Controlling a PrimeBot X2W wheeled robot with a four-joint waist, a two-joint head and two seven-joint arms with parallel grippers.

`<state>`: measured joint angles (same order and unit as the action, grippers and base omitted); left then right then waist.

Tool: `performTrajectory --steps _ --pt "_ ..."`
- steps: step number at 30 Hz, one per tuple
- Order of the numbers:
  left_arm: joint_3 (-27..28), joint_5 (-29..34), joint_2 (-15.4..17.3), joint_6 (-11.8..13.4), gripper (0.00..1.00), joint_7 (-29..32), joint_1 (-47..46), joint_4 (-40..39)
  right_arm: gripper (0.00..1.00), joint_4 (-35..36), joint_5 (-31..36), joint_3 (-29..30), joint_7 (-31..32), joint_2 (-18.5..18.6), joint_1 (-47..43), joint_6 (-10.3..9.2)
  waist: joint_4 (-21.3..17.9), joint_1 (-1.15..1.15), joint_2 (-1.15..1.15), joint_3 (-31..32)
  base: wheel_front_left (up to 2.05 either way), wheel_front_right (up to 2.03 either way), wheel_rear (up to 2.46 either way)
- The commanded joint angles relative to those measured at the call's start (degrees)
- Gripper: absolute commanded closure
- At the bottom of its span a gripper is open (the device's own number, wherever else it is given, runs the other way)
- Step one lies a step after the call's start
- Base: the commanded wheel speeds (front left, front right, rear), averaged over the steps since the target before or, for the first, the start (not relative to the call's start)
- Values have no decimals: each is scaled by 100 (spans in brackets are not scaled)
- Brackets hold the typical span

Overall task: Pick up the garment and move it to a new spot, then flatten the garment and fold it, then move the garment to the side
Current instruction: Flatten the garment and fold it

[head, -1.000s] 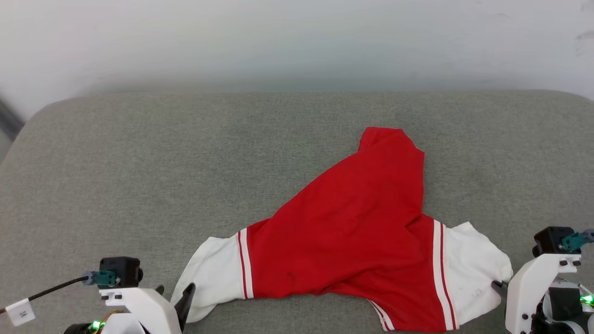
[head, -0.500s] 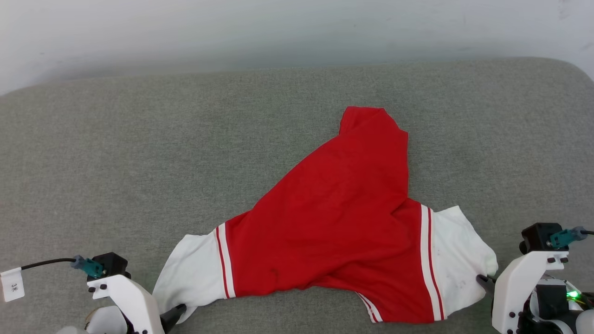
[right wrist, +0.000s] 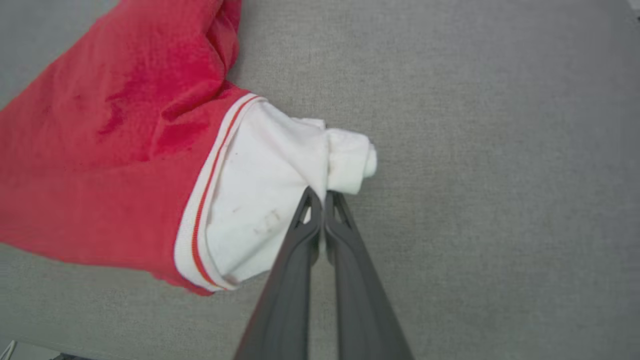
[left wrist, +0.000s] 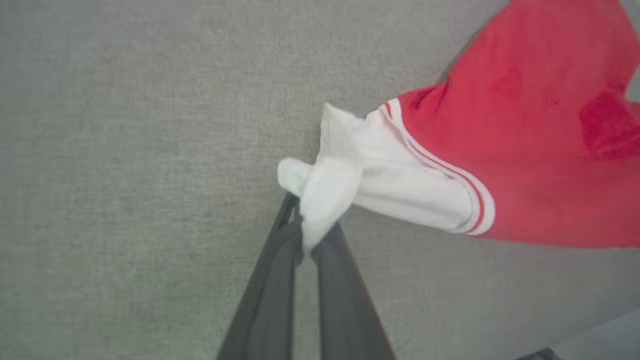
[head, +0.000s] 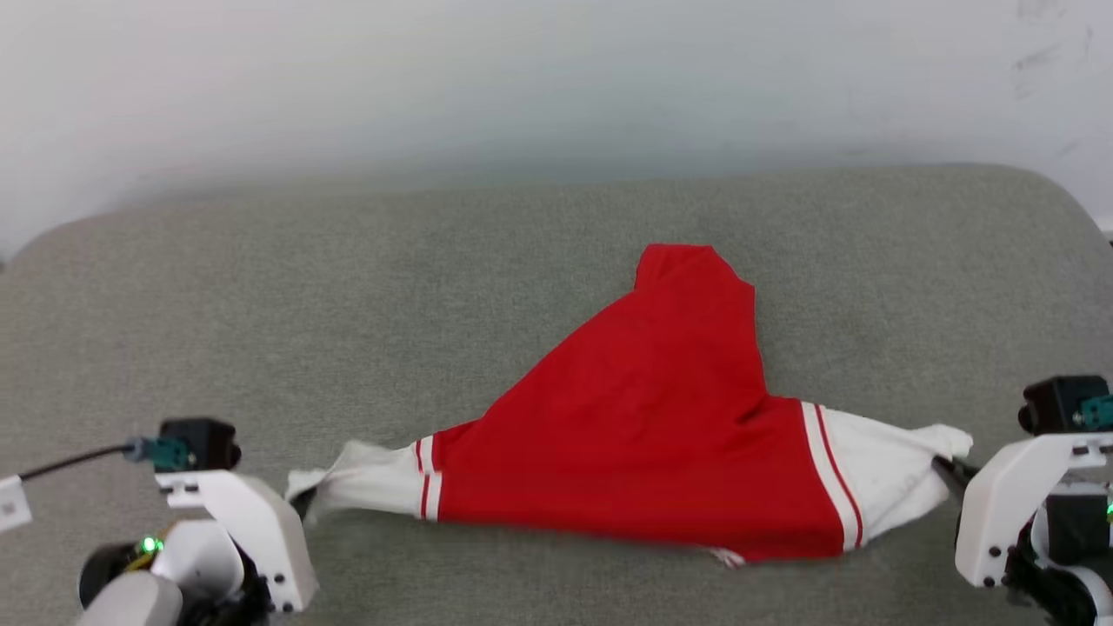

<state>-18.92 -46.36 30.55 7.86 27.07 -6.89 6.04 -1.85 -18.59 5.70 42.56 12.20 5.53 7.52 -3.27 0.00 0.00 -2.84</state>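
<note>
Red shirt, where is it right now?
Head view: the shirt lies right of centre on the grey cushion, each white sleeve pinched in shut jaws.

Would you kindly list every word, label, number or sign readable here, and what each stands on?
None can be read.
Small white tag on the black cable, at the head view's left edge: cut off by the frame, too small to read.
On the garment: plain red and white with thin stripes, no lettering visible.
</note>
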Motion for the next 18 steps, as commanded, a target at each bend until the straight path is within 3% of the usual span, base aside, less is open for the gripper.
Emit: performTrajectory --steps 1,10,18 --pt "18 70 47 36 100 -43 -114 -95 100 16 28 2 -7 41 112 -6 50 0 0 106 0 0 0" --pt "36 601 1 165 100 -243 -1535 -510 100 -189 66 -182 -198 348 1329 -5 92 0 0 250 0 0 0" --pt "-75 1116 -253 -75 100 -656 -3393 160 100 -814 147 -352 -885 546 3040 -6 99 0 0 -318 0 0 0"
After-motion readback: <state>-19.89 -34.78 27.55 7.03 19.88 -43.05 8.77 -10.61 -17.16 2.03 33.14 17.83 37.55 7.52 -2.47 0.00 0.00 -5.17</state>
